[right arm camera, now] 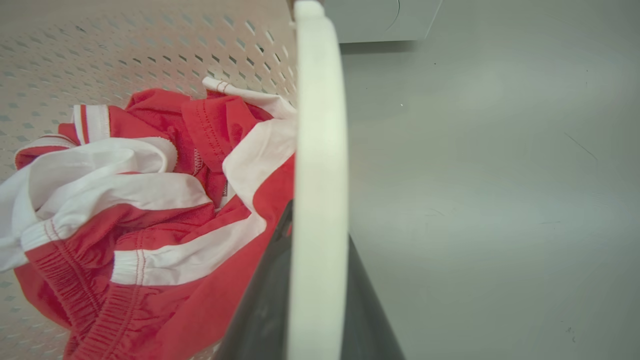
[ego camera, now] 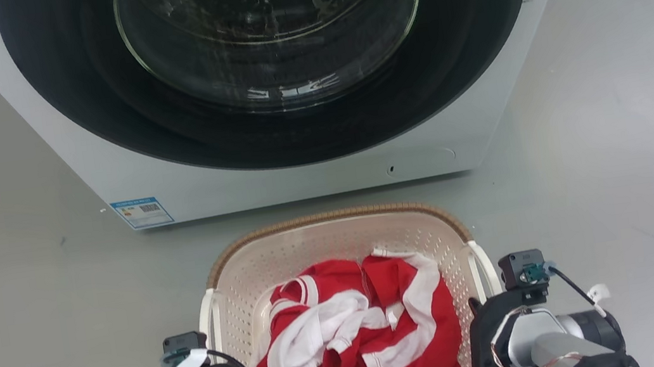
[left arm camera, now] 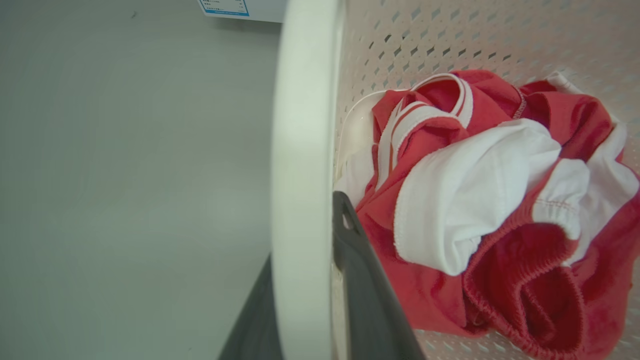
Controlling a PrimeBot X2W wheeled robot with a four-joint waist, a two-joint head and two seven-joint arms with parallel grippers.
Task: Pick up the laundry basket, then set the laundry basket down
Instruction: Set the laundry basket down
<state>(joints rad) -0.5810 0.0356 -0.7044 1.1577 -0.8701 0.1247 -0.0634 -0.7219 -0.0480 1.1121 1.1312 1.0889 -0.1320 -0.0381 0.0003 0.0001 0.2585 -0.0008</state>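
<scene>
Gripping the laundry basket (ego camera: 335,240) by both handles, just in front of the washing machine (ego camera: 313,176).

The basket is lying level and mouth-up, red-and-white clothes (ego camera: 354,333) heaped inside. I'm judging its long axis as running handle to handle, across the machine's front, though its near end is falling out of frame. My left fingers (left arm camera: 360,280) are closing tight on the left handle (left arm camera: 302,125), one inside the wall and one outside. My right fingers (right arm camera: 265,310) are clamping the right handle (right arm camera: 320,125) likewise. I'm worrying about the smooth handles sliding through the fingers, uneven arms tipping the clothes onto the floor (ego camera: 32,314), or the far rim knocking the machine.
</scene>
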